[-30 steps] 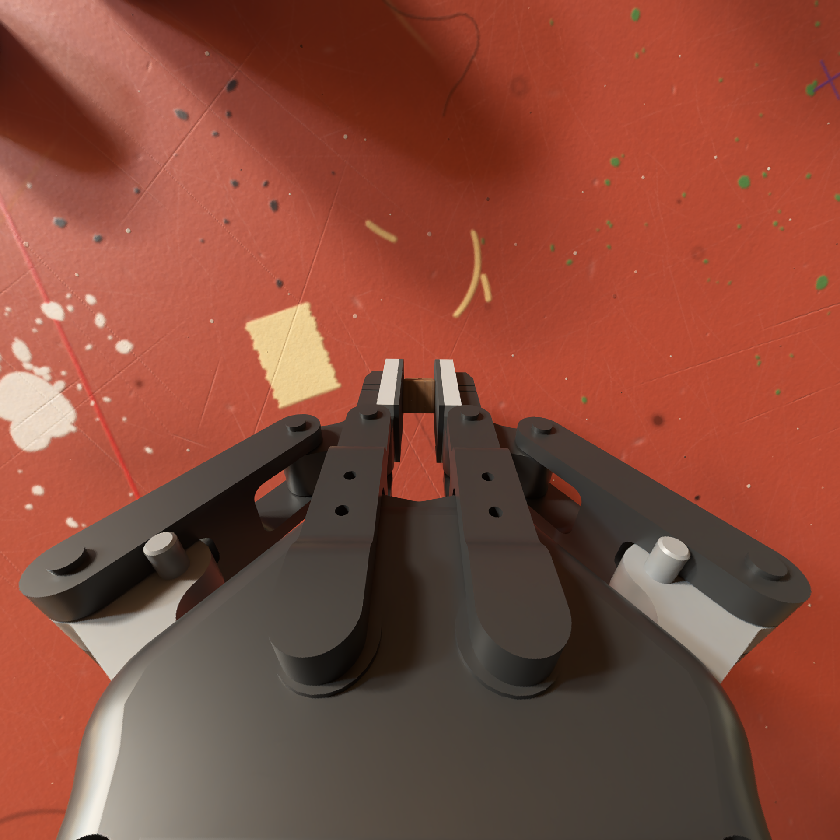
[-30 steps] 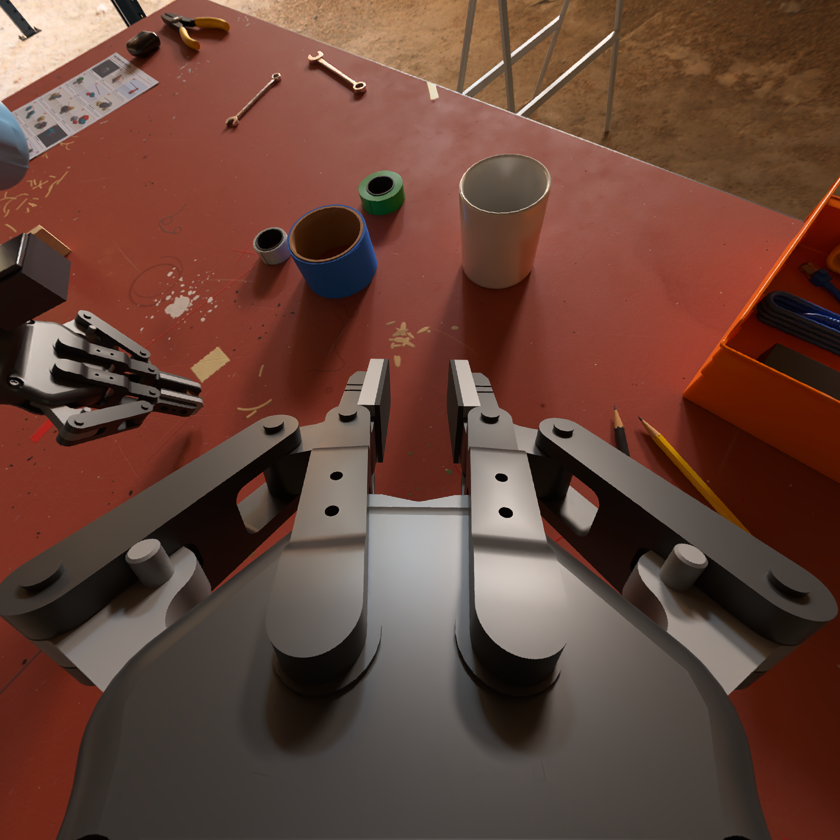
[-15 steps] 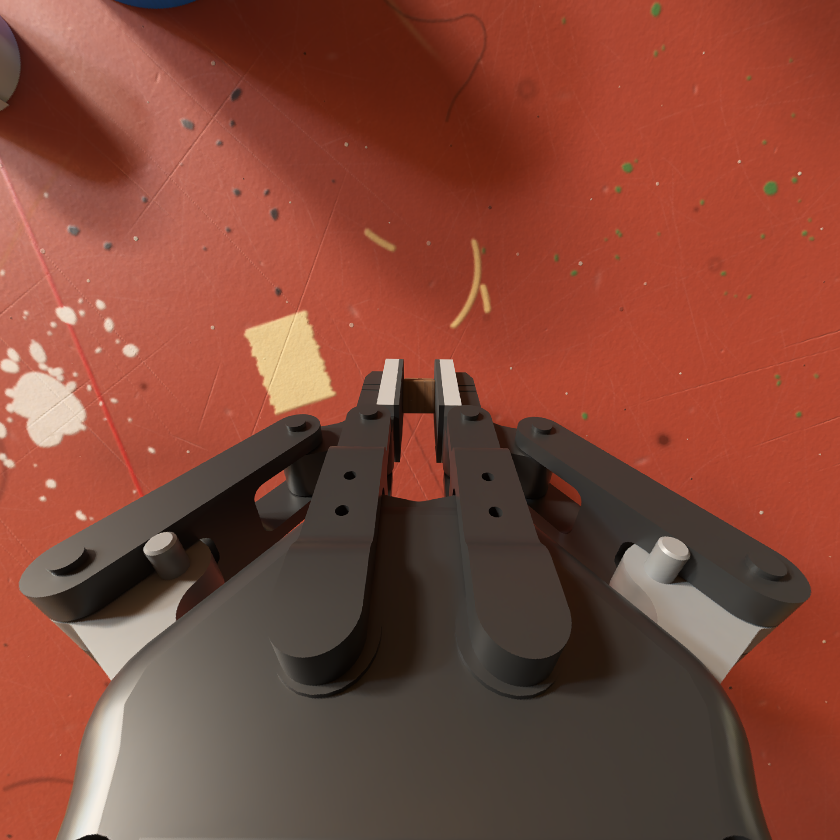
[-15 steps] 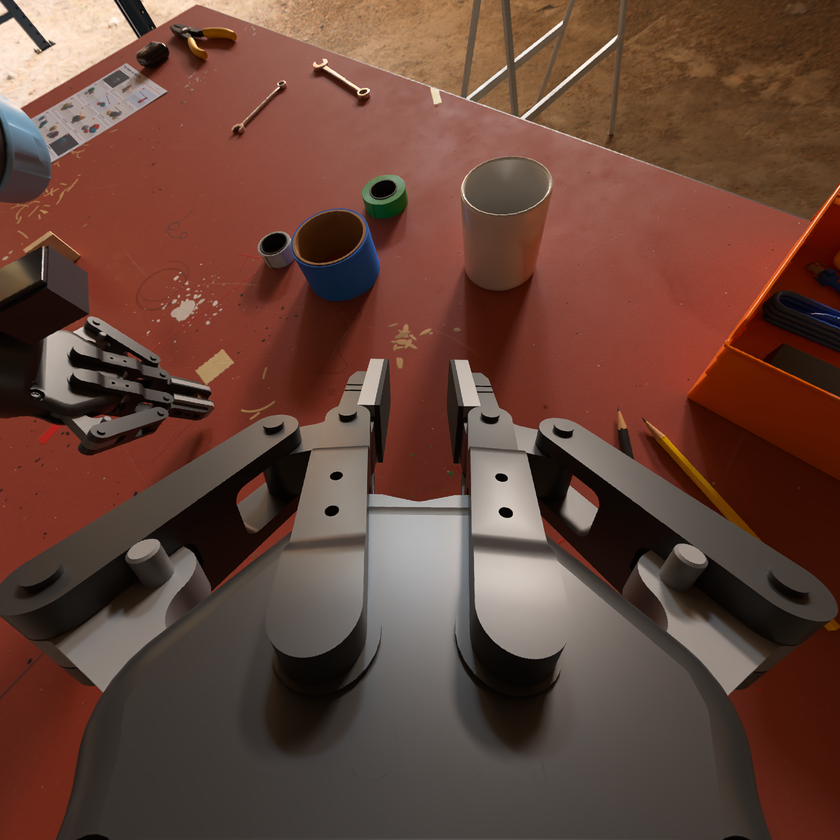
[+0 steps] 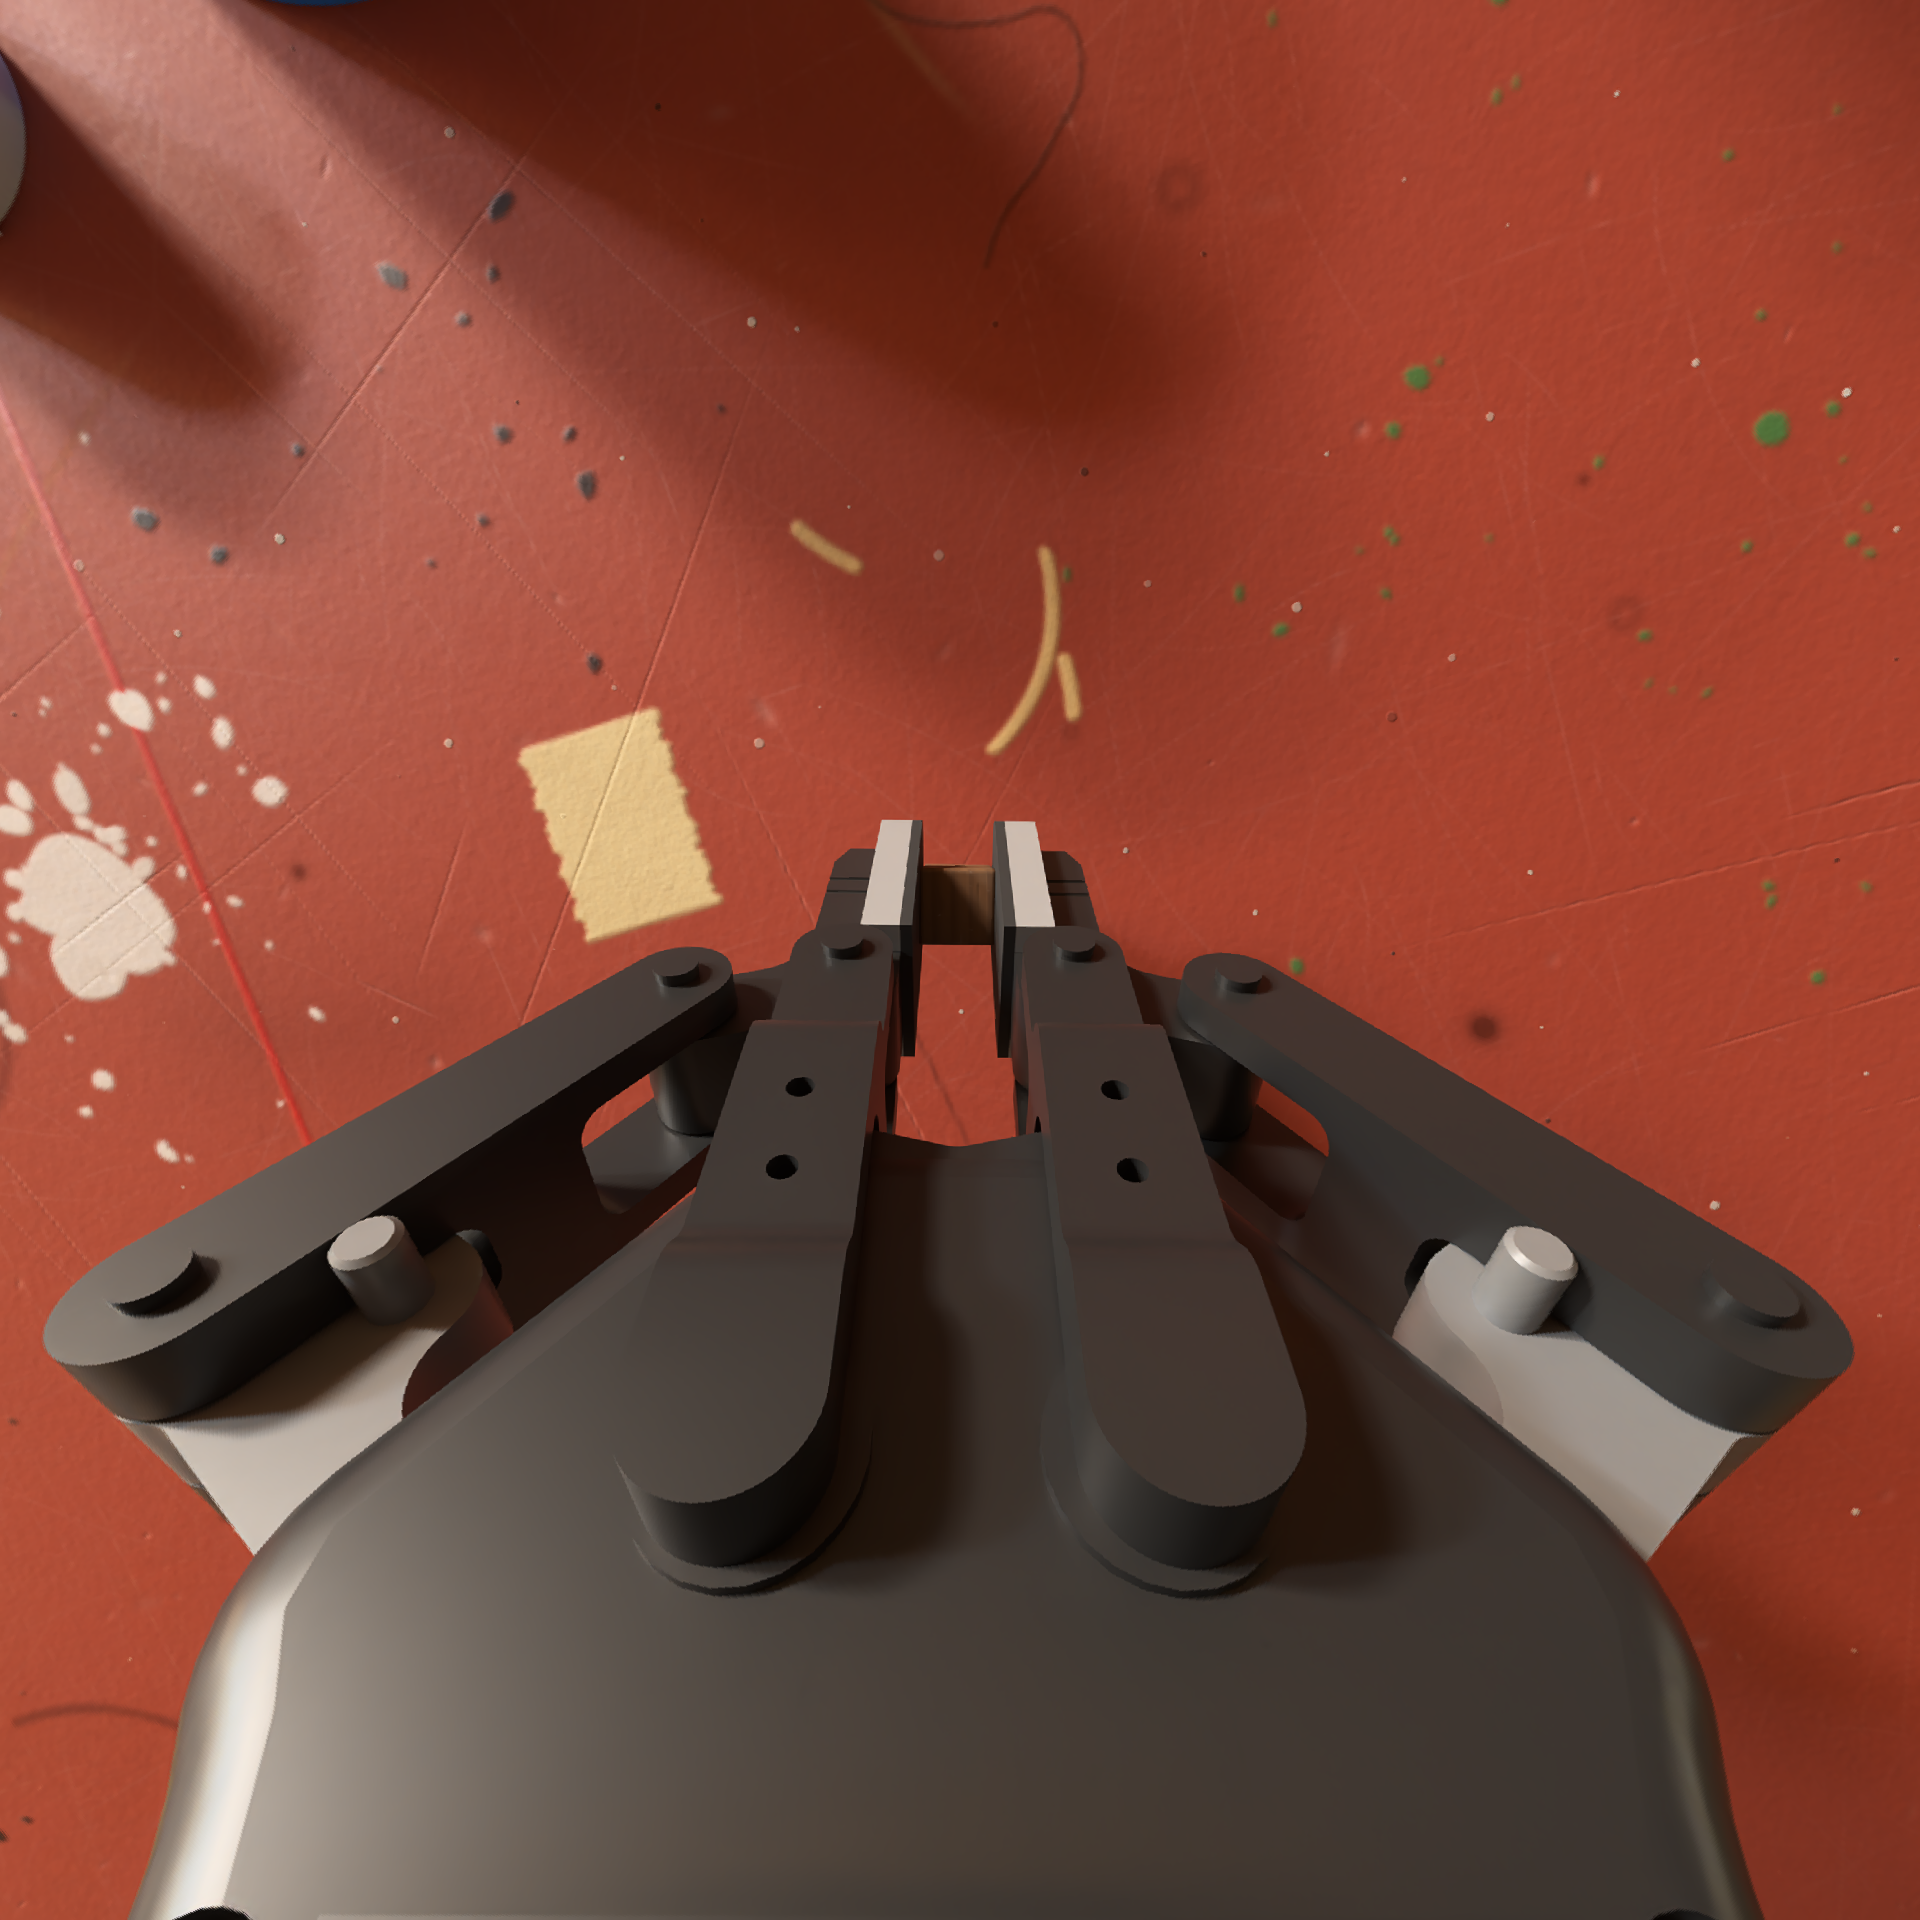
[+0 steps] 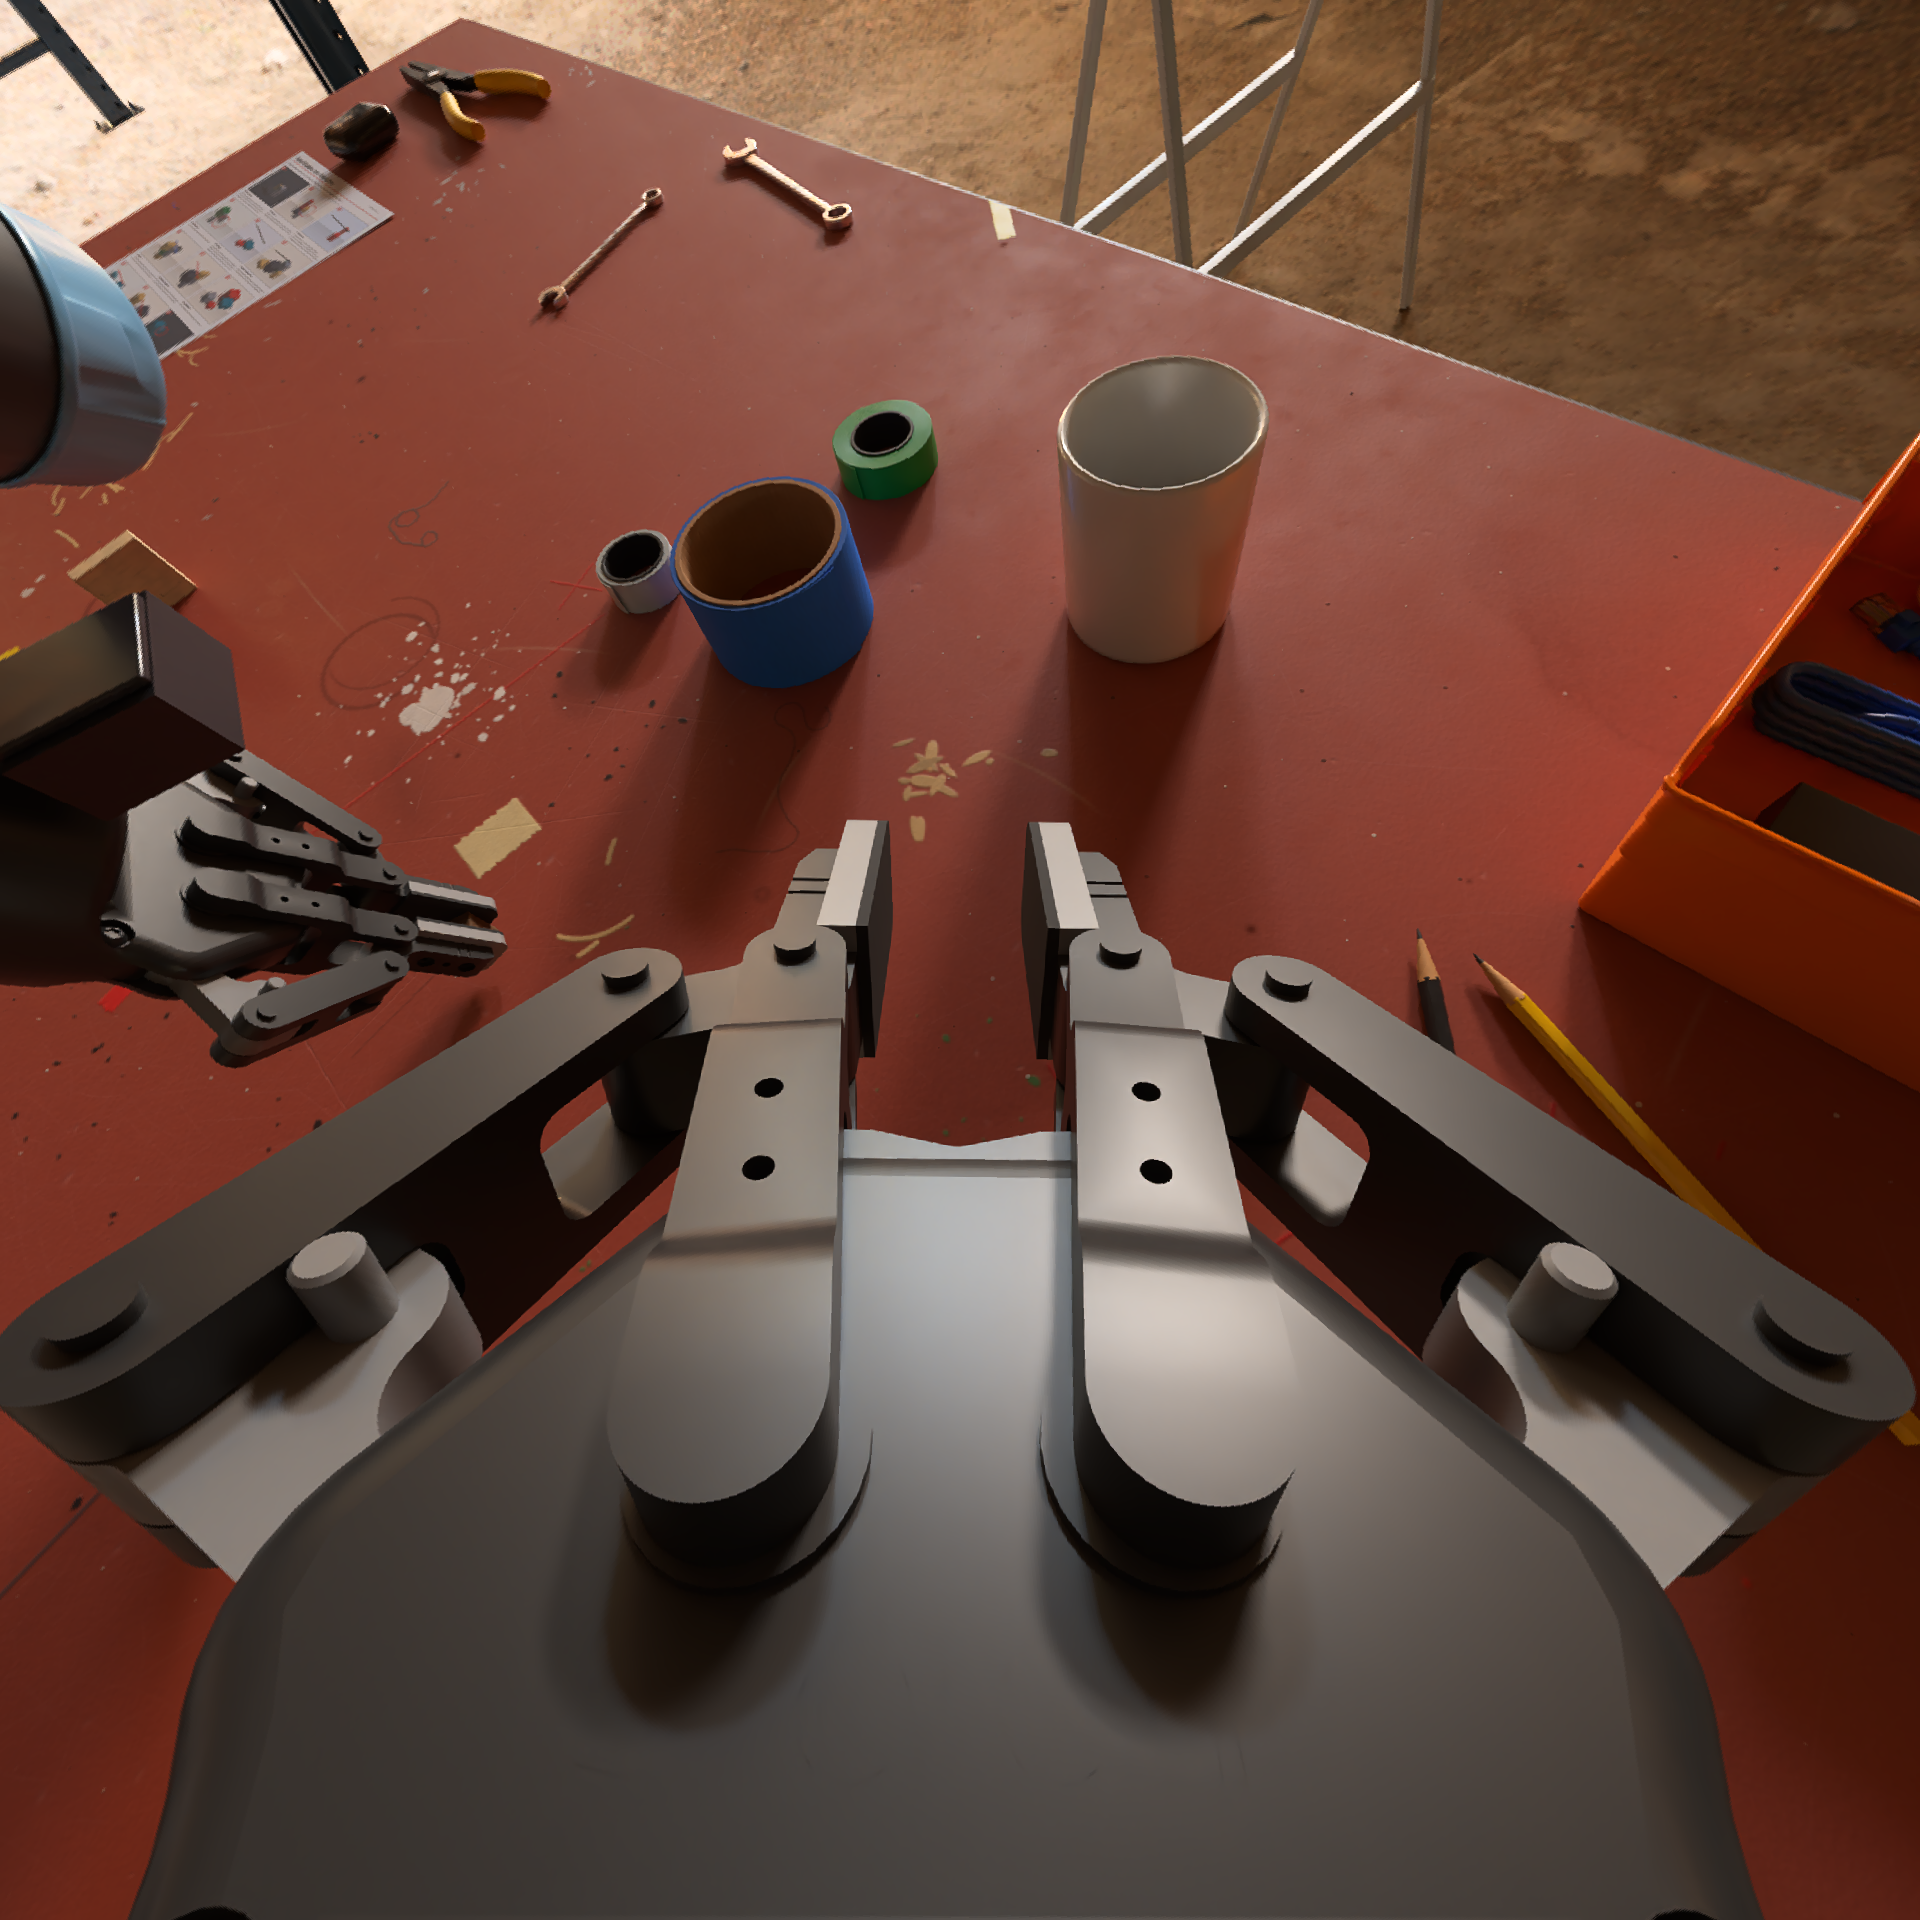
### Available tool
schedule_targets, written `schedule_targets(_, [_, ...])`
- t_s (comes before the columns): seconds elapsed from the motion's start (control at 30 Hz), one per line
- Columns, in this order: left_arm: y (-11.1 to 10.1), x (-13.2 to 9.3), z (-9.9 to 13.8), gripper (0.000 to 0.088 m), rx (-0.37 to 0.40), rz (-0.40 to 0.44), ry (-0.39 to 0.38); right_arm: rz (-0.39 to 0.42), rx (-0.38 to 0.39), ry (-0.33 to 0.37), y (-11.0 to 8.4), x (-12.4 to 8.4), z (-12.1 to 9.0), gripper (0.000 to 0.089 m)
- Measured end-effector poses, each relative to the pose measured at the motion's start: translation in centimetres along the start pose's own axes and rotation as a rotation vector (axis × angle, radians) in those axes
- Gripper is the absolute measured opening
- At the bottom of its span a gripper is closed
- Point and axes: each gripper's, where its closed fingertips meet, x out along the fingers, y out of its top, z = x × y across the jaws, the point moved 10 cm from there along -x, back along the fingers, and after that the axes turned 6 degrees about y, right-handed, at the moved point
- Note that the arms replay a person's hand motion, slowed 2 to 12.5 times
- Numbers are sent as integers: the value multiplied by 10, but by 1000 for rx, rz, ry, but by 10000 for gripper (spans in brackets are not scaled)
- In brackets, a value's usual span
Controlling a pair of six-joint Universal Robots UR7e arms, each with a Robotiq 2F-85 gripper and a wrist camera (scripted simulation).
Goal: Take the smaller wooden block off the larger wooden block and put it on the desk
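My left gripper [image 5: 957, 873] is shut on the smaller wooden block [image 5: 957, 902], a small tan piece clamped between its pads, held above the red desk [image 5: 1351, 727]. It also shows in the right wrist view [image 6: 457, 930] at the left, hovering over the desk. The larger wooden block [image 6: 130, 569] lies flat on the desk at the far left, partly hidden behind the left arm. My right gripper [image 6: 956, 883] is open and empty above the middle of the desk.
A blue tape roll [image 6: 774, 582], a small grey roll [image 6: 636, 569], a green roll [image 6: 885, 447] and a white cup [image 6: 1158, 509] stand mid-desk. An orange box [image 6: 1766, 852] is at the right, two pencils [image 6: 1558, 1070] beside it. Wrenches [image 6: 603, 249], pliers [image 6: 473, 94] and a printed sheet [image 6: 244, 249] lie at the back.
My left gripper has moved to the right and towards the right arm with the small block held. The right gripper's view has shifted slightly; its jaws have not changed.
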Motion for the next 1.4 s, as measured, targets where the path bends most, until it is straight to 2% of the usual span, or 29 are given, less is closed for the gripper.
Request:
schedule_targets(0.67, [5, -1, 13, 118, -14, -56, 40, 19, 1, 22, -2, -3, 0, 231])
schedule_targets(1.4, [10, 2, 13, 118, -113, -65, 25, 38, 10, 40, -4, -6, 1, 230])
